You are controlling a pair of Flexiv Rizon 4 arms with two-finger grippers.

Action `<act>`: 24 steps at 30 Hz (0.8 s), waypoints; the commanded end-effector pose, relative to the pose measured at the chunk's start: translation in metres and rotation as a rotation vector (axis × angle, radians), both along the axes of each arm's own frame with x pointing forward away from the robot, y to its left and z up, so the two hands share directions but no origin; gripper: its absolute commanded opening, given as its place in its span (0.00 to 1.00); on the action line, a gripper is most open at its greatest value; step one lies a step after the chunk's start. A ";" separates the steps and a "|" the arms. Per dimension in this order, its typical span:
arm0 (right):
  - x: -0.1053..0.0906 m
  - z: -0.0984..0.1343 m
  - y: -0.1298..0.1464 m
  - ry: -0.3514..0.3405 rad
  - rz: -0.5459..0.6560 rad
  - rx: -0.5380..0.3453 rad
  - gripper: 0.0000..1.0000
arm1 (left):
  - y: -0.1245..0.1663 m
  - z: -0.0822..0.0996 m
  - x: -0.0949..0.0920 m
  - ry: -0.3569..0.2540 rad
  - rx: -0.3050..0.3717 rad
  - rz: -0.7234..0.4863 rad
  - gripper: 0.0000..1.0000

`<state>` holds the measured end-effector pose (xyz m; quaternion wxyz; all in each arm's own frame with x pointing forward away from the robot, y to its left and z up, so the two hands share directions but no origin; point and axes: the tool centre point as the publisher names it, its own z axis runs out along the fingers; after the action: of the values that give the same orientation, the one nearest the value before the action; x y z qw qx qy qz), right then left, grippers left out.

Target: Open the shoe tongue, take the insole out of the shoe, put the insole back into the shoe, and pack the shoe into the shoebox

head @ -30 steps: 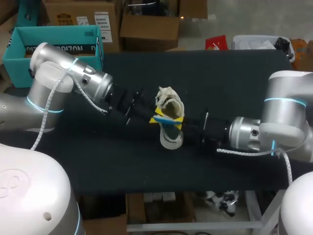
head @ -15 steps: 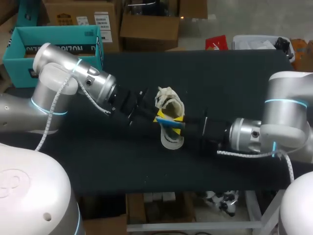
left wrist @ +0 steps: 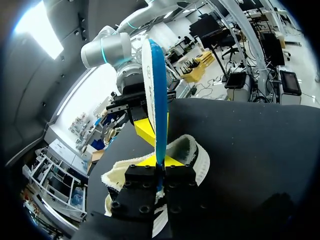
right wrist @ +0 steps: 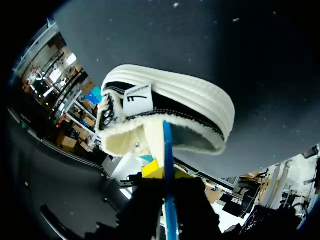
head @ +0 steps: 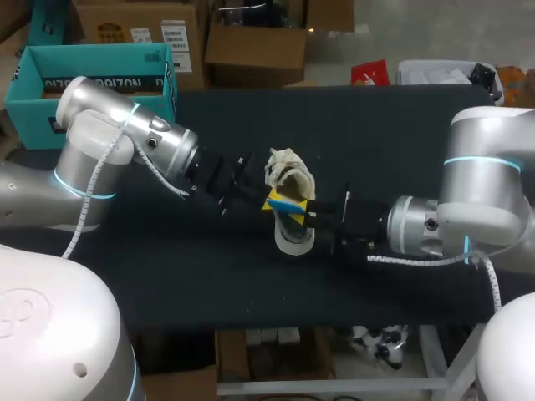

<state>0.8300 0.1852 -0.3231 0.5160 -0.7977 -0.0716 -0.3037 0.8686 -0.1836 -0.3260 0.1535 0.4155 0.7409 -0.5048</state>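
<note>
Left gripper (left wrist: 159, 169) is closed narrow on the insole (left wrist: 154, 95). It pinches one end, so the thin blue-and-white sheet stands on edge between its fingers. The right gripper (right wrist: 166, 176), coming in from the right, also looks clamped on the insole. In its wrist view the blue edge runs straight down between its dark fingers, though that contact is partly shadowed. Both grips meet just above the shoe (head: 292, 238), which sits mid-table on the black cloth (head: 401, 125), with its fleecy tongue end toward the far side. The insole hangs at the shoe's opening and is not seated inside. The teal shoebox (head: 50, 63) waits well apart at the far left corner.

I judge the insole to be light, thin and springy (foam with a fabric face, by the look of it). It should bend readily across its flat side and stay fairly stiff along its edge. Pinching it near one end with the flat faces against the pads seems the sound hold, because a grip at the middle would likely let the free ends flop. The shoe looks soft-walled with a firm ribbed sole. The heel rim or the sole edge is probably the safest place to take it, since squeezing the fleece collar would likely close the opening.
</note>
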 end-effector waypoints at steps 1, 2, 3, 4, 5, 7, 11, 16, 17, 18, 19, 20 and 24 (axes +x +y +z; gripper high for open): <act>0.001 -0.001 0.004 0.002 -0.007 -0.014 0.00 | -0.002 -0.002 0.001 -0.005 -0.001 0.015 0.00; 0.002 -0.002 0.004 0.001 -0.007 -0.016 0.00 | -0.002 -0.002 0.002 -0.006 -0.001 0.017 0.00; 0.004 -0.003 0.004 -0.001 -0.006 -0.017 0.00 | -0.003 -0.002 0.003 -0.007 -0.001 0.020 0.00; 0.006 -0.005 0.003 -0.002 -0.003 -0.017 0.00 | -0.003 -0.003 0.004 -0.009 -0.001 0.027 0.00; 0.008 -0.006 0.002 -0.002 -0.002 -0.016 0.00 | -0.004 -0.004 0.006 -0.011 0.000 0.033 0.00; 0.015 -0.009 0.000 0.001 0.000 -0.016 0.00 | -0.005 -0.008 0.011 -0.012 0.010 0.051 0.00; 0.024 -0.016 -0.001 0.013 0.000 -0.018 0.00 | -0.005 -0.014 0.017 0.010 0.015 0.063 0.00; 0.028 -0.020 -0.001 0.019 -0.001 -0.026 0.00 | -0.004 -0.018 0.021 0.019 0.012 0.077 0.00; 0.028 -0.020 -0.001 0.019 0.000 -0.027 0.00 | -0.004 -0.018 0.021 0.019 0.010 0.078 0.00; 0.027 -0.019 -0.001 0.016 0.000 -0.030 0.00 | -0.003 -0.018 0.021 0.020 0.006 0.079 0.00; 0.025 -0.018 0.001 0.011 -0.001 -0.037 0.00 | -0.002 -0.017 0.020 0.019 0.003 0.078 0.00; 0.023 -0.015 0.002 0.006 0.000 -0.045 0.00 | -0.001 -0.016 0.019 0.017 -0.003 0.077 0.00; 0.014 -0.005 0.006 -0.010 -0.008 -0.081 0.00 | 0.000 -0.007 0.012 -0.006 -0.025 0.059 0.00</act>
<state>0.8489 0.1862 -0.3371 0.4954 -0.8091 -0.0864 -0.3041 0.8857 -0.1840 -0.3351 0.1711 0.3940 0.7482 -0.5057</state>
